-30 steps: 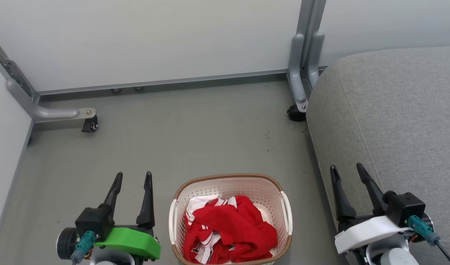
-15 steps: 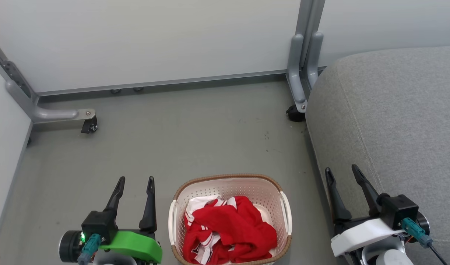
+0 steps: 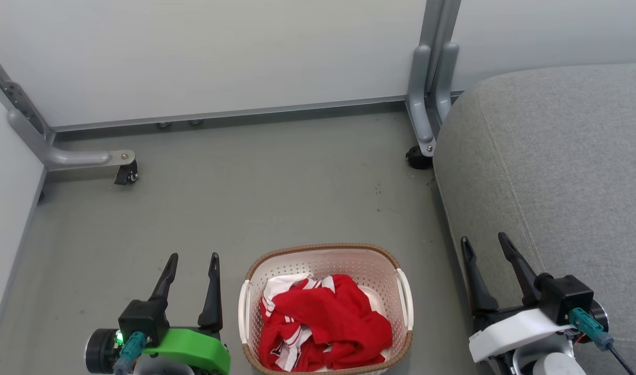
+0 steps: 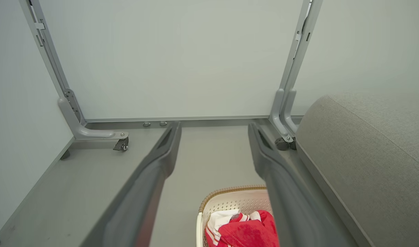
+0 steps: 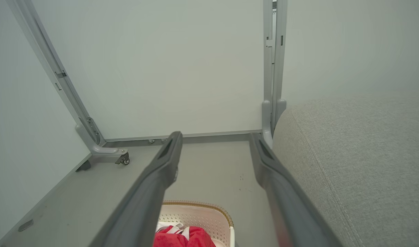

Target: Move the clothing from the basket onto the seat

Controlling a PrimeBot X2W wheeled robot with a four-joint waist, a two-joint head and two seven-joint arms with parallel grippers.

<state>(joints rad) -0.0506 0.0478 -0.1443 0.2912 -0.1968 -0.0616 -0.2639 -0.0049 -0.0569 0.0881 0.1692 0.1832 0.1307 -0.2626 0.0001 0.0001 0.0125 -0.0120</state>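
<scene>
1. My left pincer sits at the lower left of the head view, fingers pointing up the view. Its jaws are spread wide with nothing between them. It hangs over the floor, just left of the basket and apart from it
2. My right pincer sits at the lower right, jaws likewise spread wide and holding nothing. Its fingers overlap the near left edge of the seat in this view; I cannot tell whether they touch the fabric
3. The basket stands on the floor between my two pincers, at the bottom centre of the head view. It has a brown woven rim and a white handle on each side
4. The clothing lies crumpled inside the basket: red fabric with white stripe trim and a white part at the upper left of the heap
5. The seat, a large grey woven cushion with a stitched seam, stands just to the right of the basket
6. Left wrist view: the left pincer frames the floor. The basket and clothing lie low between its fingers, and the seat is at the right
7. Right wrist view: the right pincer frames the floor. The basket and clothing are at the bottom edge, and the seat is at the right
8. White panels close the far side. A castor on the grey frame leg stands far left, well apart from the basket
</scene>
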